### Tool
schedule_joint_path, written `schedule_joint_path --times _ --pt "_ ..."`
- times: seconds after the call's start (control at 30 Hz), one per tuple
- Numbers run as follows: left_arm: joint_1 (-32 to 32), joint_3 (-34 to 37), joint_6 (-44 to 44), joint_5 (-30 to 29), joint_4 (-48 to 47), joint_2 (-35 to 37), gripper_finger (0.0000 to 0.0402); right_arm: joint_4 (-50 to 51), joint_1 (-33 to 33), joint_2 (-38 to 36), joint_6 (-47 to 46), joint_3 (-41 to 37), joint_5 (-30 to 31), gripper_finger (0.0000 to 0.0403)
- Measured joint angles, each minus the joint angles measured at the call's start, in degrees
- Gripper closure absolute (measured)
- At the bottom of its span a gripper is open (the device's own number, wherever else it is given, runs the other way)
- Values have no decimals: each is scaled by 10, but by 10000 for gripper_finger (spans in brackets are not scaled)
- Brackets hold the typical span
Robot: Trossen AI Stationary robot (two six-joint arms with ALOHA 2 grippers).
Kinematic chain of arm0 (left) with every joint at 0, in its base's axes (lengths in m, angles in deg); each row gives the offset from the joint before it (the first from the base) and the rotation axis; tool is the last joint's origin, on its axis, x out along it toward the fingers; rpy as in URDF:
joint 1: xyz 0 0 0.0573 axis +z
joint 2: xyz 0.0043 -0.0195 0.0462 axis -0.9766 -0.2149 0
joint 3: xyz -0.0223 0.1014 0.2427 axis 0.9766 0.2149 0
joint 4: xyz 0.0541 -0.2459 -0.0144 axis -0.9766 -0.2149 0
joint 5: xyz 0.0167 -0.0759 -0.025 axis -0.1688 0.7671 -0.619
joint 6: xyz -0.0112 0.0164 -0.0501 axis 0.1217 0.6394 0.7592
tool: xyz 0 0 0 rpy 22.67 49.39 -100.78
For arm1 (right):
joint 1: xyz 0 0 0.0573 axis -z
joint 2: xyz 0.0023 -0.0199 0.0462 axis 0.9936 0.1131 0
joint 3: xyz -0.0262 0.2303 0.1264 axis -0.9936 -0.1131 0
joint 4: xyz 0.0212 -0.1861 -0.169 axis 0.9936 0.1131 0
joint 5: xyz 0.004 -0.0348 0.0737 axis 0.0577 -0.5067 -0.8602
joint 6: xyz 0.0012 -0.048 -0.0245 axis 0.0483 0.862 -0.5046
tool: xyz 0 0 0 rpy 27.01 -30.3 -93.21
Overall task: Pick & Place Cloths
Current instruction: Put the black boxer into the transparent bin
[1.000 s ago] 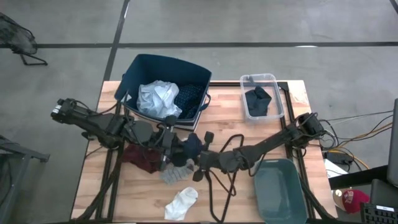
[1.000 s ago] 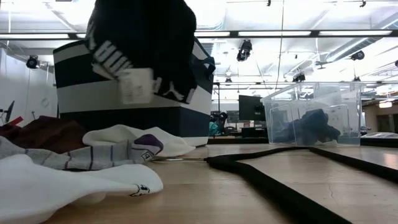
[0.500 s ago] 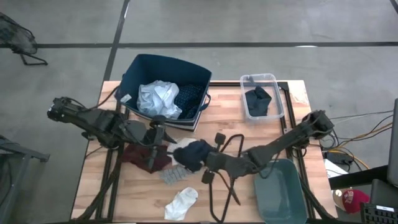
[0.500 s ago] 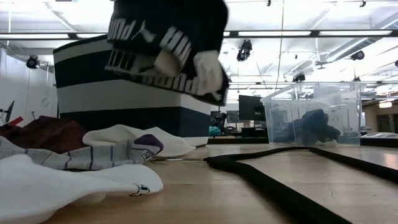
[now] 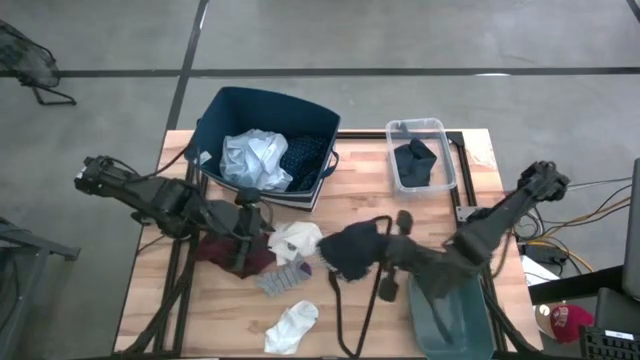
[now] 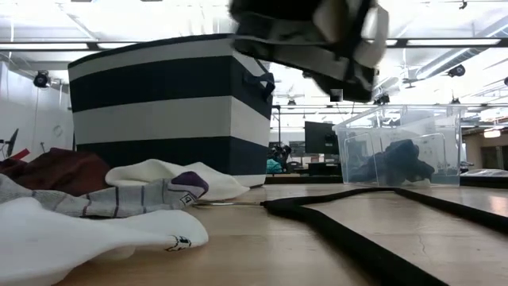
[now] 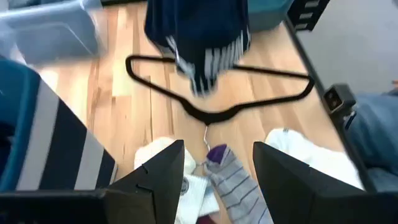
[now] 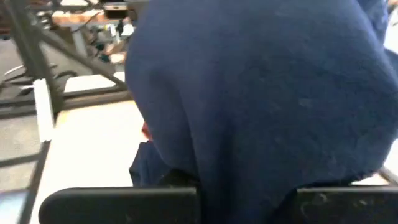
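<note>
My right gripper [image 5: 377,253] is shut on a dark navy piece with white stripes [image 5: 353,250], held above the table's middle over the black hanger [image 5: 362,290]; the piece fills the right wrist view [image 8: 261,87] and shows at the top of the low view [image 6: 313,36]. My left gripper [image 7: 214,180] is open and empty above the maroon piece [image 5: 222,252], a white sock [image 5: 296,240] and a grey striped sock [image 5: 278,279]. Another white sock [image 5: 292,326] lies near the front edge. A pale blue shirt [image 5: 252,157] and a navy patterned piece [image 5: 303,155] lie in the navy bin [image 5: 262,105]. My right gripper holds the dark navy piece at a bunched part [image 5: 366,250], coming from the table's right side. The cloth itself covers the fingers in the wrist view, so the place of contact is hidden. The piece is lifted clear of the table and hangs bunched around the fingers.
A clear bin [image 5: 420,128] with a dark piece stands at the far right. A teal bin [image 5: 455,305] stands at the near right, just beyond my right gripper. The hanger lies across the table's middle front.
My right gripper has carried the dark navy piece from beside my left gripper toward the table's right edge, lifted clear, nearing the teal bin. The white sock that it covered now shows. My left gripper has drawn back a little toward the left edge.
</note>
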Motion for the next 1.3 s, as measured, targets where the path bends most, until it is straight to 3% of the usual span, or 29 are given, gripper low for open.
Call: schedule_joint_path --times 0.3,0.7,1.07,1.3 --pt "-2 51 6 0 1 0 204 129 -61 -73 -106 0 32 390" --pt "-4 107 -15 0 32 2 204 163 -73 -131 -102 -1 180 390" --pt "-35 256 -20 0 246 89 214 170 -73 -138 -74 6 201 390" --pt "-61 364 -29 0 387 143 218 194 -50 -139 -43 25 356 390"
